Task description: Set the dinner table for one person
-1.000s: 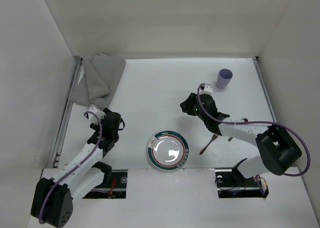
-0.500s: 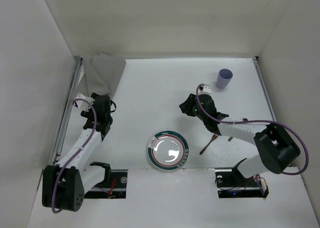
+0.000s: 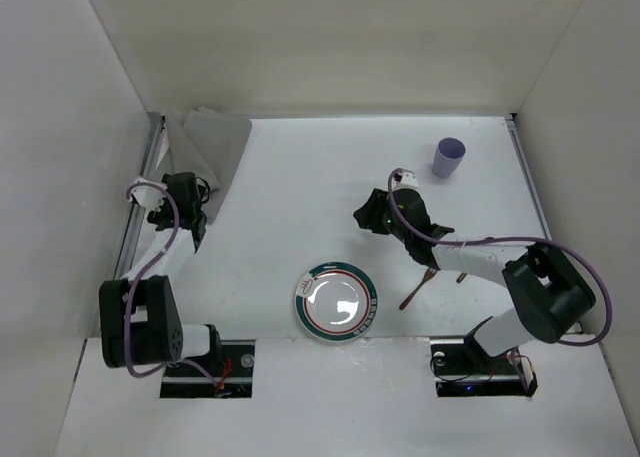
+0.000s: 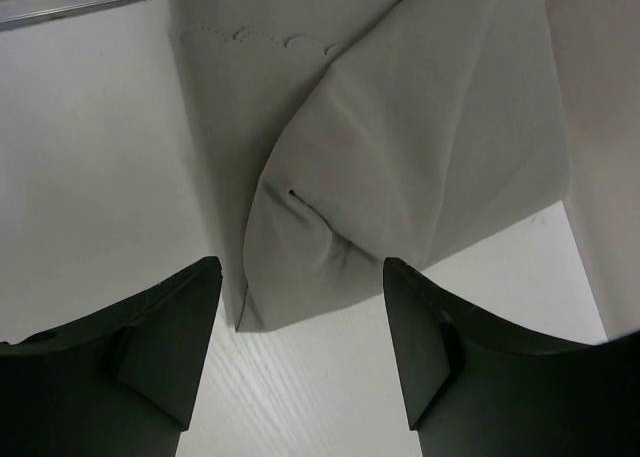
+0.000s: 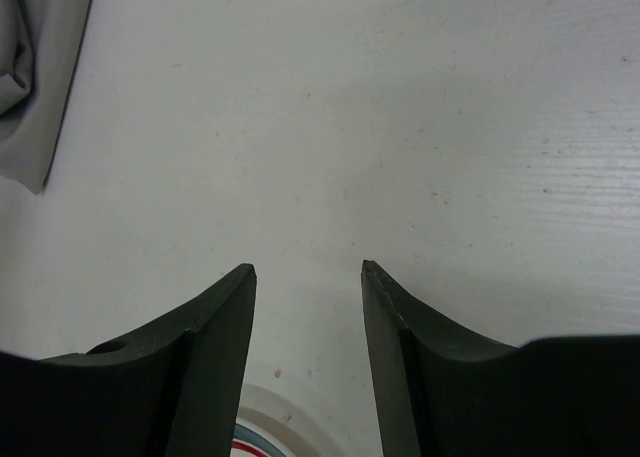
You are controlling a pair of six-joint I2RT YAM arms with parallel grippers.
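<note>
**Left gripper point(image 4: 300, 277) at the grey cloth point(image 4: 400, 147), right gripper point(image 5: 307, 269) over bare tabletop**

The dinner table point(image 3: 300, 177), a white top with metal side rails, spans the whole enclosure floor. The grey cloth lies bunched at its far left corner. The left gripper's fingers stand apart, clamping nothing, with the cloth's folded corner just ahead between them. The right gripper's fingers are also apart and empty, near the table's centre. A plate point(image 3: 337, 302) sits by the near edge, a brown utensil point(image 3: 412, 295) lies to its right under the right arm, and a cup point(image 3: 448, 157) stands at the far right.
</note>
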